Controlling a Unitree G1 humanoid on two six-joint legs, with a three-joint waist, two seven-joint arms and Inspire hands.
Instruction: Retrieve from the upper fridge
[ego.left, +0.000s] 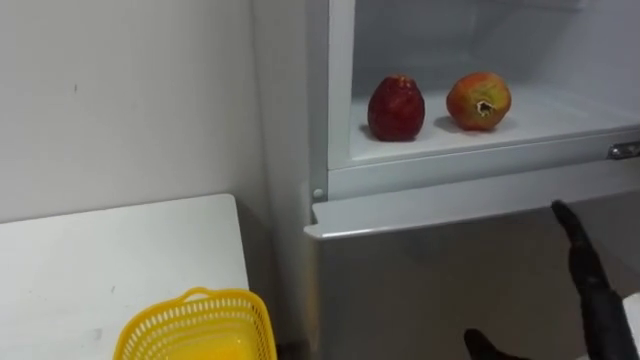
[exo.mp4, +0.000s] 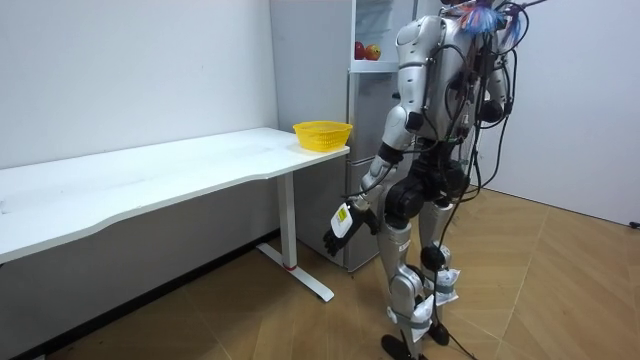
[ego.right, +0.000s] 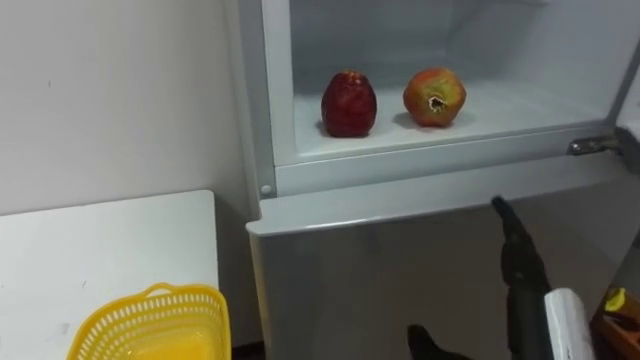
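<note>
Upper fridge shelf (ego.left: 560, 115) is open to reach, with the red apple (ego.left: 396, 108) and the pomegranate (ego.left: 479, 100) both untouched on it. Right hand (ego.left: 590, 285) hovers below it, fingers straight and empty. The reach and grasp appear still to come.

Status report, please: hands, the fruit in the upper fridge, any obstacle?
Right hand open, before lower fridge door. Left hand hangs low. Dark red fruit, red-yellow fruit on upper fridge shelf, untouched. No obstacle.

Silver-grey shell, black joints, dark cables on back; right hand (ego.right: 520, 282) black w/ white tag.
</note>
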